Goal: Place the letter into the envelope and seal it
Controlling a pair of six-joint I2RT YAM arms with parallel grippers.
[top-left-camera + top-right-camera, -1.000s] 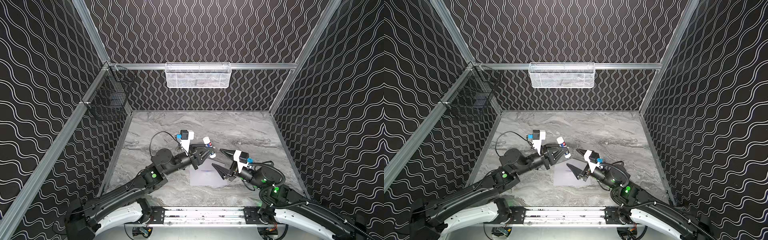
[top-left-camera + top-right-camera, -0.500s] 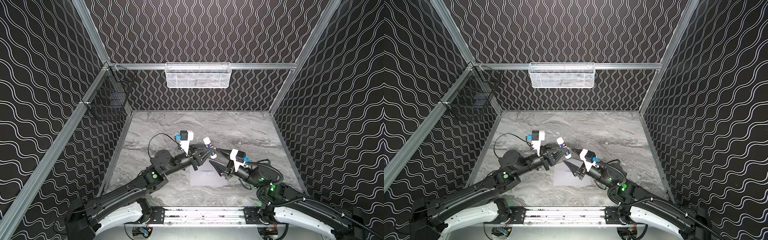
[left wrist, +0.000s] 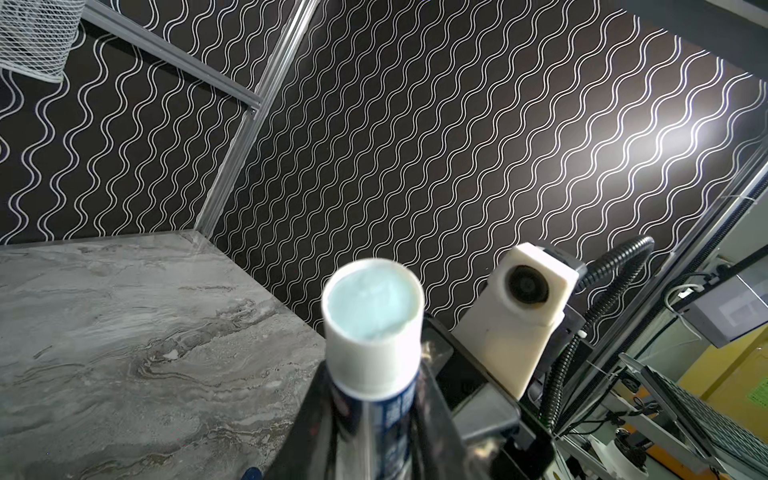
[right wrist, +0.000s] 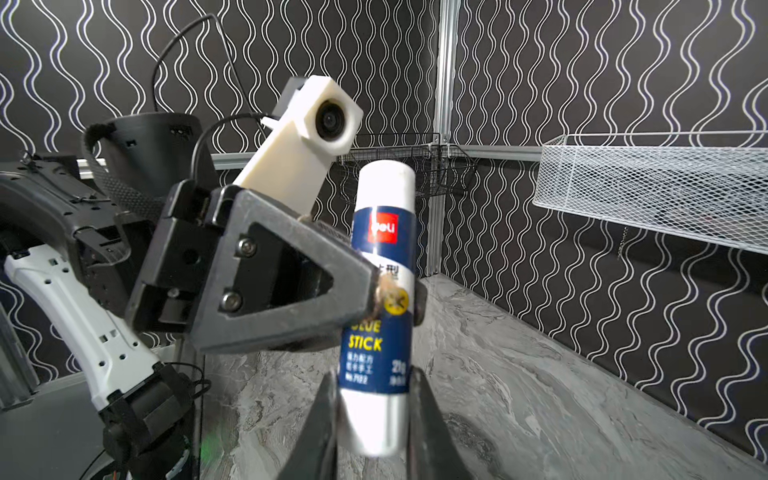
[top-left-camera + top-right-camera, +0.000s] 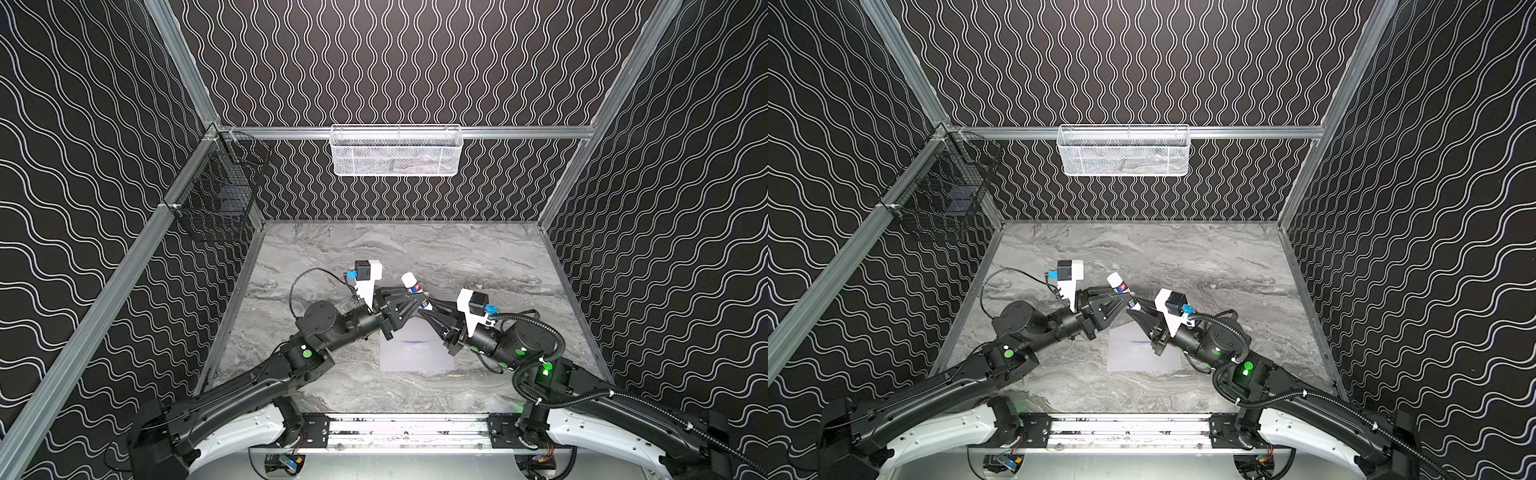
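Starting closest: envelope flat on the bench, straight below both claws and reaching a bit back toward the arm bases. Thin blue streak across its upper part, probably the letter peeking out, so guessing already tucked inside. Can't make out the flap, hidden under the claws.

Up a level, and here's the big change. Right claw wide open and already close to the left one a second ago, now eased in and pinched onto the white bottom end of the glue stick. Left claw same as before, clamped around the stick's blue middle, holding it tilted in the air above the envelope. So two claws on one stick, tips close together.

Reading that as prep for the sealing step: maybe twisting the base to push glue up, maybe a handover to the right side. Not sure which. Pale blue face inside a white rim at the stick's far end, seen from the left wrist. Can't tell whether cap or bare glue.

Well beyond the claws: white mesh basket on the back wall, not involved.
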